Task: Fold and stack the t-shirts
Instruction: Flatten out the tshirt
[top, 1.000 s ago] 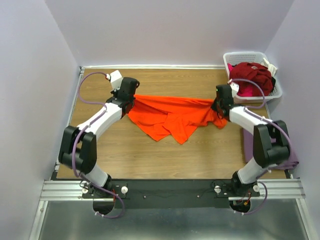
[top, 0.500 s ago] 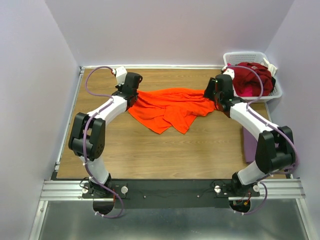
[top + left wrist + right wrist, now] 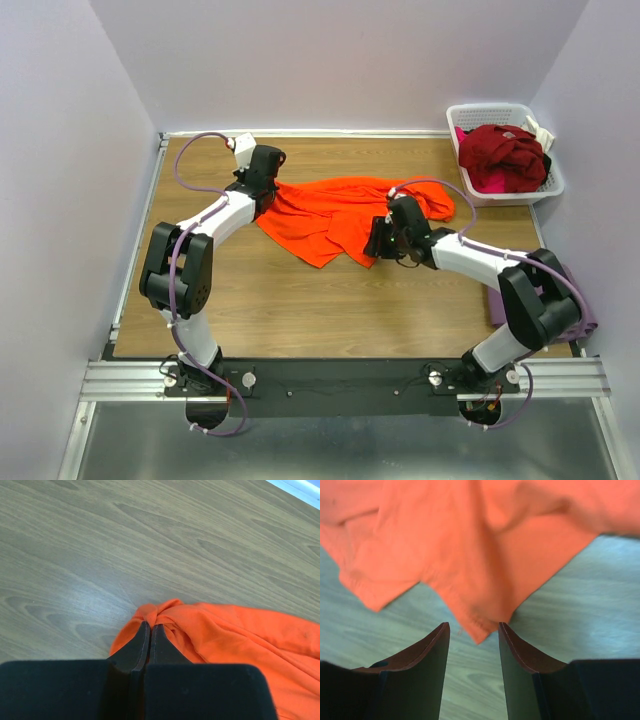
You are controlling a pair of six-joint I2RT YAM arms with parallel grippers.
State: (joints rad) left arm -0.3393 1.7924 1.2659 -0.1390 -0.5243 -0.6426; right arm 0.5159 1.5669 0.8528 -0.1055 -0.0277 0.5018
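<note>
Imo go for the near hem corner (image 3: 479, 622) of the crumpled bright orange fabric tee (image 3: 335, 215), which is lying mid-table toward the far side. Your right gripper (image 3: 473, 626) is spread w/ that corner right btwn the fingers, so drop low, then close. Left gripper (image 3: 150, 629) is pinching the tee's far-left corner, arm stretched low over the wood table (image 3: 280, 300).

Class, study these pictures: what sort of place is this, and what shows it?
Probably a robotics lab test cell: a wooden table walled by plain panels, robot arms mounted on a metal rail, an orange t-shirt and a white basket.
</note>
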